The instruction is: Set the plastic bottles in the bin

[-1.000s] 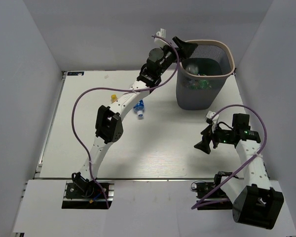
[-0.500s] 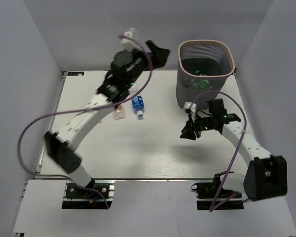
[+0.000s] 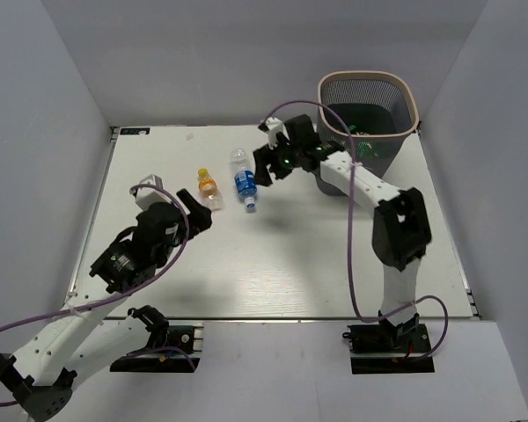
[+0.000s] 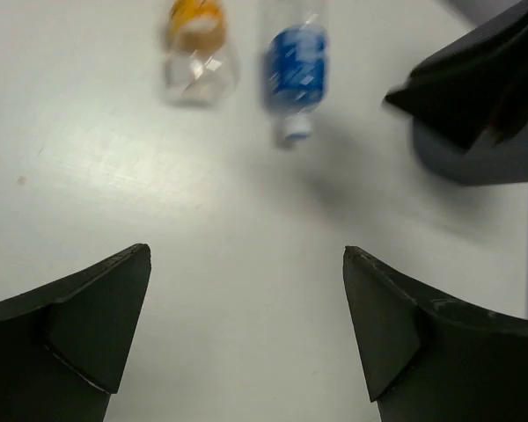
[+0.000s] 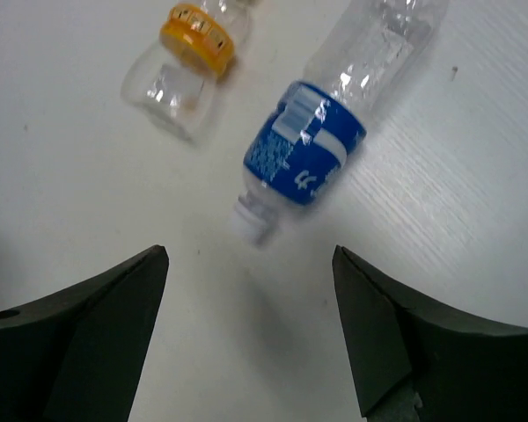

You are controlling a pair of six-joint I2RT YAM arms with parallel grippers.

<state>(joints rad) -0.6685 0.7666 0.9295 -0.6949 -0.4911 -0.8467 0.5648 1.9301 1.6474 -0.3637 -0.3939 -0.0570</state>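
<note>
Two plastic bottles lie side by side on the table. One is clear with a blue label [image 3: 245, 184] and a white cap, the other clear with an orange label [image 3: 209, 189]. Both show in the left wrist view [image 4: 296, 74] [image 4: 194, 46] and the right wrist view [image 5: 319, 156] [image 5: 187, 60]. My right gripper [image 3: 263, 167] is open and empty, just right of the blue-label bottle, its fingers pointing at the cap end [image 5: 251, 255]. My left gripper [image 3: 192, 212] is open and empty [image 4: 246, 255], well above the table, short of both bottles. The bin [image 3: 410, 97] stands at the far right with bottles inside.
The right arm [image 3: 361, 180] stretches across in front of the bin's left side. White walls close in the table at the back and both sides. The table's left edge [image 3: 97, 220] runs beside the left arm.
My left arm has pulled back from the bin's rim to the near left. My right arm has reached from the near right across to the two bottles.
</note>
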